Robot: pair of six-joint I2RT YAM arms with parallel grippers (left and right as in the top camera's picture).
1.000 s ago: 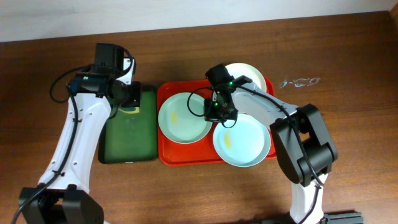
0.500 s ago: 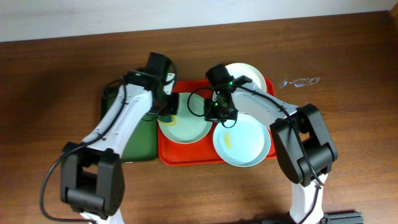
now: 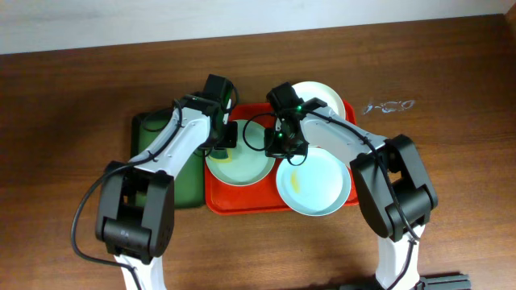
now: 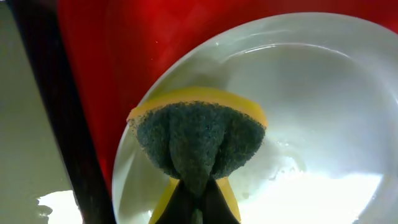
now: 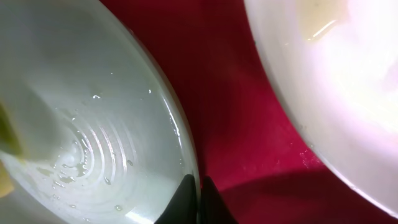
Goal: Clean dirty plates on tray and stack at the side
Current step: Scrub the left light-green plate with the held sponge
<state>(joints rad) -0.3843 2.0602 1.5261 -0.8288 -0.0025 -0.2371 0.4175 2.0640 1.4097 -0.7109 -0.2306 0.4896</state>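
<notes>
red tray: left hand holds sponge over plate

Your overhead view is evenly lit and sharp.
Your wrist views blur close up; glare washes out the plate.

1. Tray: three plates cover most of the floor; bare red remains along the front-left rim.
2. Left plate: left end effector, pinching a sponge, hangs over its rear; right end effector clamps its right rim.
3. Gap between left plate and front plate: narrow.
4. Green tray and left arm block the tray's left side.
5. Counter, far left and far right: free.
</notes>
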